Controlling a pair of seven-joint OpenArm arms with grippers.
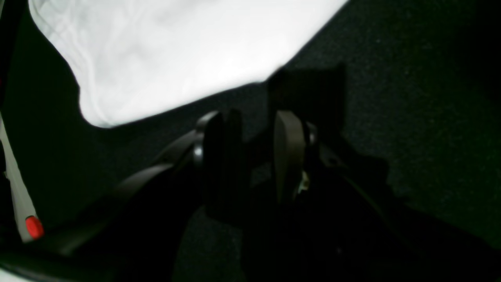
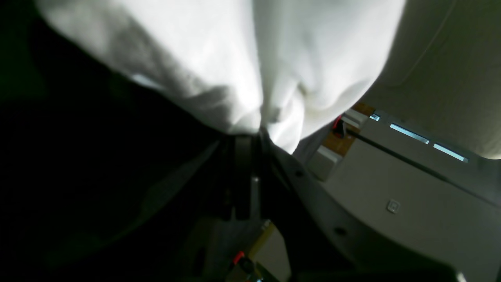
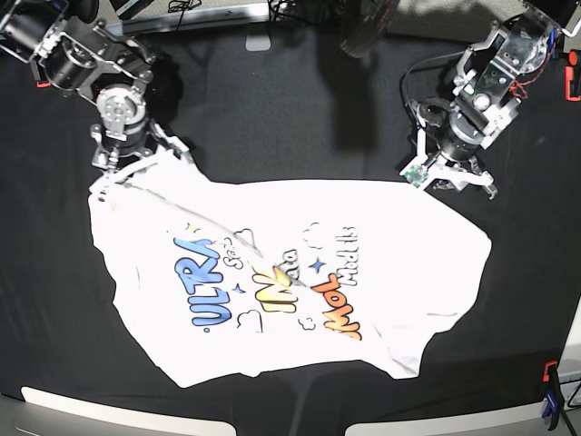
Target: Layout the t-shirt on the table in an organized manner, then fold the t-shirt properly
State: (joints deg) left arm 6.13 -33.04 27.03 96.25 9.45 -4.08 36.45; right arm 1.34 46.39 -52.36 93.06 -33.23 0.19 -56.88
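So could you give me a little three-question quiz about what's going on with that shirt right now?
1. True or false: the right claw is shut on the t-shirt.
2. The left claw is: A) gripping the shirt, B) open over the table beside the shirt, C) out of sight.
3. Which side of the shirt faces up in the base view?

Key: 1 true; 2 B; 3 the printed front.

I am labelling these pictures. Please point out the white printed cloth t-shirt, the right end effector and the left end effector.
white printed cloth t-shirt [image 3: 381,300]: base view, plain front cloth.
right end effector [image 2: 250,131]: right wrist view, tips shut on the t-shirt.
left end effector [image 1: 256,135]: left wrist view, gap between open fingers.
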